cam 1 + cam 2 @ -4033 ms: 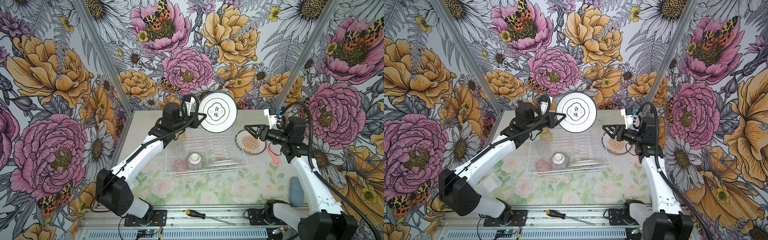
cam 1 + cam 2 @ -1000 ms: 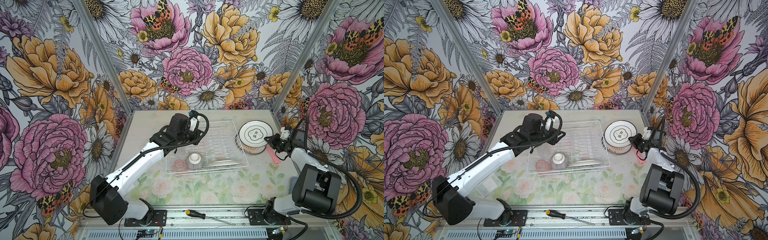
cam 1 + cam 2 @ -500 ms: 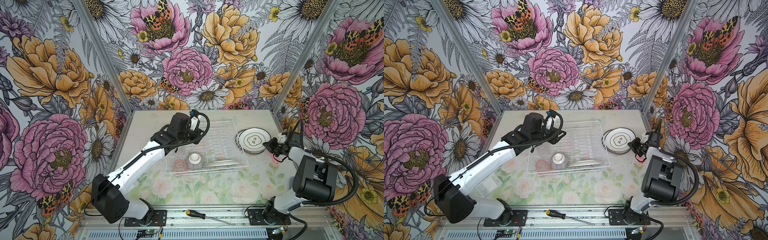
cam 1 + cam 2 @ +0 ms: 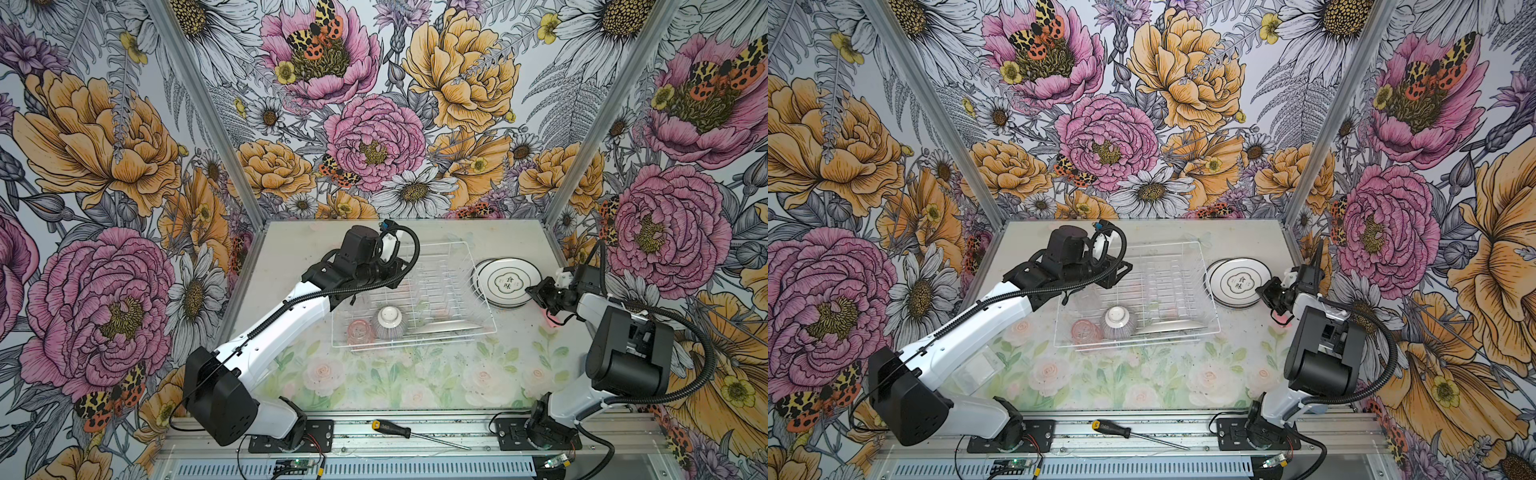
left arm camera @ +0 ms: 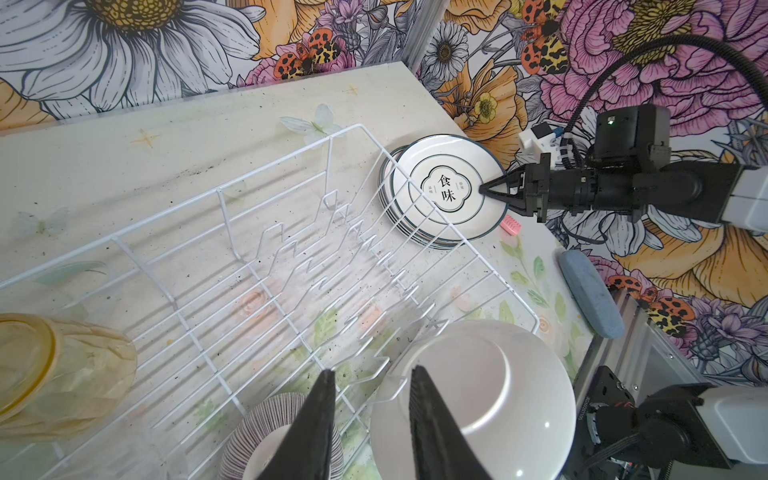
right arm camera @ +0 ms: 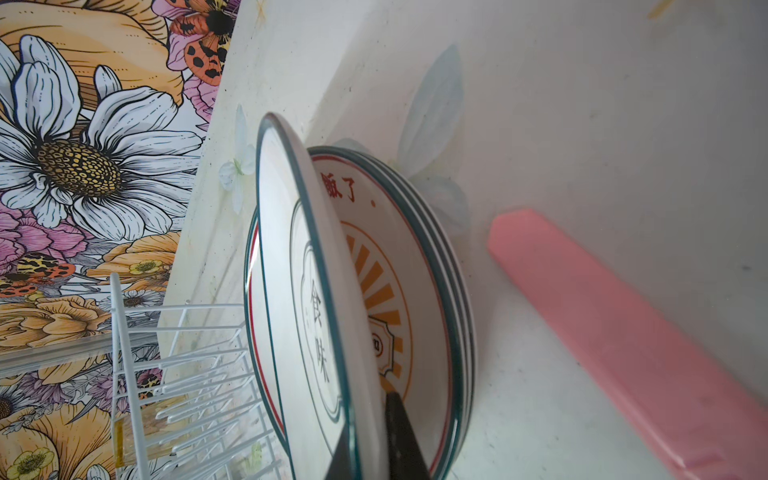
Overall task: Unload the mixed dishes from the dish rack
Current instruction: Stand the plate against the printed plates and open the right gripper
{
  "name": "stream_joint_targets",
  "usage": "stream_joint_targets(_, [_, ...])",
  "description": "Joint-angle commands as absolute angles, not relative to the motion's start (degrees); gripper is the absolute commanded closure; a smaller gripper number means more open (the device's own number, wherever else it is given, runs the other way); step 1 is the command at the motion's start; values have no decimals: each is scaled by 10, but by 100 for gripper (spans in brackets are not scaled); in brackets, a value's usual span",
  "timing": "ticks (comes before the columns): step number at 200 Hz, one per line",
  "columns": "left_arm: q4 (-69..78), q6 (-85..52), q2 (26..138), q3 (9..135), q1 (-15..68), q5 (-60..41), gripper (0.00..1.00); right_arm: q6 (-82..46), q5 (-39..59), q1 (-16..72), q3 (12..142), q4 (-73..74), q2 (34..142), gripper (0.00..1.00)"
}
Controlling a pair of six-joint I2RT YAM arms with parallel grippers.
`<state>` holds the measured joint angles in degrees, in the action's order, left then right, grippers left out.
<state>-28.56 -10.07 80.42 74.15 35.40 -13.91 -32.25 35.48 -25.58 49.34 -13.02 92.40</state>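
- The right gripper (image 5: 485, 190) was pinching the edge of a white plate (image 4: 505, 282) — its fingers were pressed tight on the rim.
- The plate leaned, tilted, on a stack of plates (image 6: 440, 266).
- The stack sat on the table (image 4: 291, 249), just beside the right end of the dish rack (image 4: 436, 286).
- The left gripper (image 5: 372, 370) hung over the rack with its fingers apart, holding nothing.
- In the rack sat a ribbed bowl (image 4: 390, 322), upside down, with a pink tumbler (image 4: 359, 331) just beside it — and a yellow tumbler (image 5: 54, 370) too.

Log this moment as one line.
right gripper: shut on white plate, tilted over plate stack | left gripper: open, over dish rack
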Motion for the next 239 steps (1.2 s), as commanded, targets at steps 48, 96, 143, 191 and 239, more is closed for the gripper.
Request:
stream_joint_targets(48, [-285, -88, 808, 758, 352, -146, 67, -250, 283, -254, 517, -222, 912, 94])
stream_joint_targets(96, [-285, -86, 807, 756, 352, -149, 67, -234, 268, -254, 522, -247, 911, 88])
stream_joint_targets(143, [-286, -84, 806, 752, 351, -150, 67, -228, 263, -254, 528, -260, 909, 82])
stream_joint_targets(191, [-286, -84, 804, 749, 350, -151, 67, -223, 261, -253, 529, -269, 906, 75])
stream_joint_targets(239, [-285, -83, 802, 747, 349, -150, 67, -217, 257, -251, 535, -274, 910, 55])
